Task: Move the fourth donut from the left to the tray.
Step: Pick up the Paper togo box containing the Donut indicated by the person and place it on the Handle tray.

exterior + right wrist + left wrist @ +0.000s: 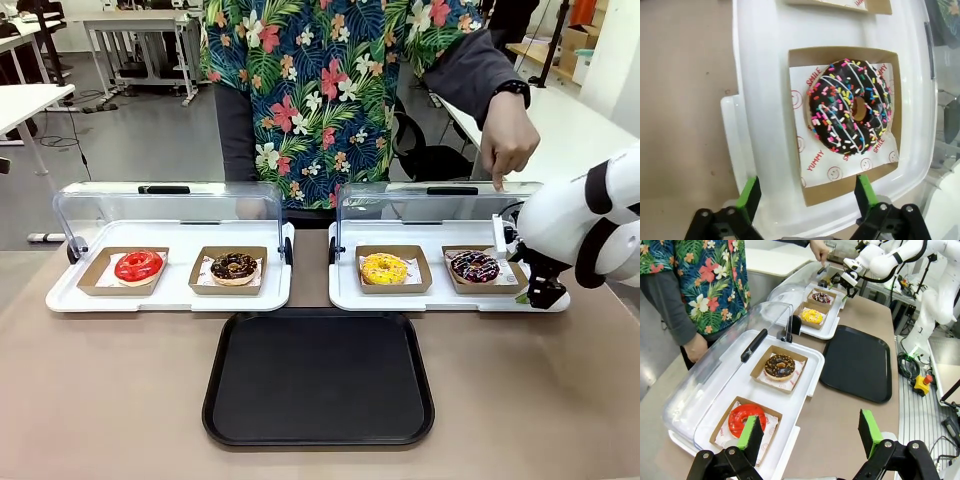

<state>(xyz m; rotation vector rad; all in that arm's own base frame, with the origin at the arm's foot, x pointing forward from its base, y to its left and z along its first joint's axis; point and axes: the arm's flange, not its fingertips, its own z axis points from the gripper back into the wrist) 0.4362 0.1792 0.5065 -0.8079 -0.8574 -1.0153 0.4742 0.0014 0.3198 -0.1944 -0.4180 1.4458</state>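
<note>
right hand (pixel 807 184) above "smile", "yummy" paper (pixel 816 162)

The right arm (pixel 590 215) is white with black rings. The left gripper (pixel 810 430) and right gripper (pixel 806 191) are black with green pads. The person (pixel 320 120) wears a flowery shirt (pixel 330 60) with grey sleeves (pixel 462 70).
</note>
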